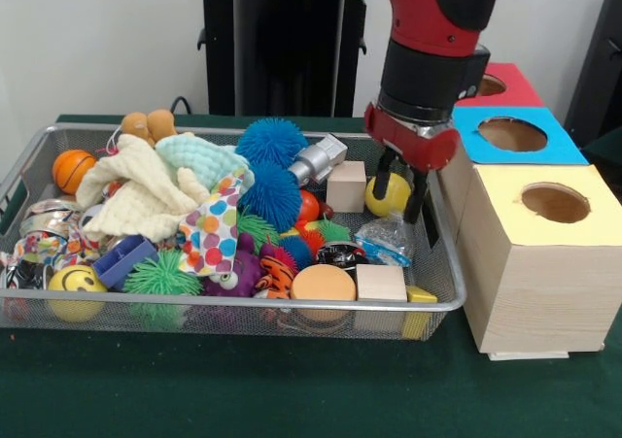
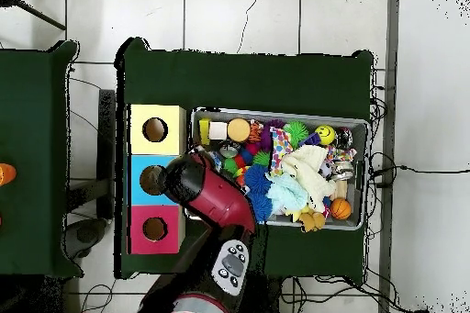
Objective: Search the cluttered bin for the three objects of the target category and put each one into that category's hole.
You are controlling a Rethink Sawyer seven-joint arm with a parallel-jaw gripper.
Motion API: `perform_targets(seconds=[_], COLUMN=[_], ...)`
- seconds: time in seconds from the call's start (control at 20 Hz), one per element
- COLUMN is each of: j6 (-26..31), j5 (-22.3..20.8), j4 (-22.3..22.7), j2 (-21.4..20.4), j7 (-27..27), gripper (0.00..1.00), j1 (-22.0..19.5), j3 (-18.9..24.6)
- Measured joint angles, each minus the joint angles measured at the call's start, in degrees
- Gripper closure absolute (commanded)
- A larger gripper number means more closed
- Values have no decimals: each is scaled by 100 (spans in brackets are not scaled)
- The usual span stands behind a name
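The silver wire-mesh bin (image 1: 243,305) is full of toys; it also shows in the overhead view (image 2: 360,126). My gripper (image 1: 399,191) is down inside the bin's right end, close to the wooden boxes. Its two black fingers (image 1: 382,182) stand on either side of a plain yellow ball (image 1: 394,197) and are open around it. Other balls lie in the bin: an orange basketball (image 1: 73,169), a yellow smiley ball (image 1: 76,281) and two blue spiky balls (image 1: 272,143). In the overhead view the red arm (image 2: 218,197) hides the gripper.
Three wooden boxes stand right of the bin, each with a round hole: yellow top (image 1: 573,226), blue top (image 1: 569,151), red top (image 1: 520,90). Wooden cubes (image 1: 347,185), an orange disc (image 1: 323,285), cloths (image 1: 146,197) and a green spiky ball (image 1: 160,275) crowd the bin.
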Motion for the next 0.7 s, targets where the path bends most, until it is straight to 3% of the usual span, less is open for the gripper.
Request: perform_targets(seconds=[0.7], j6=[-24], j5=[-226], j4=[290], j2=[-140], j7=[0], gripper=[0], j1=[-515], j3=[149])
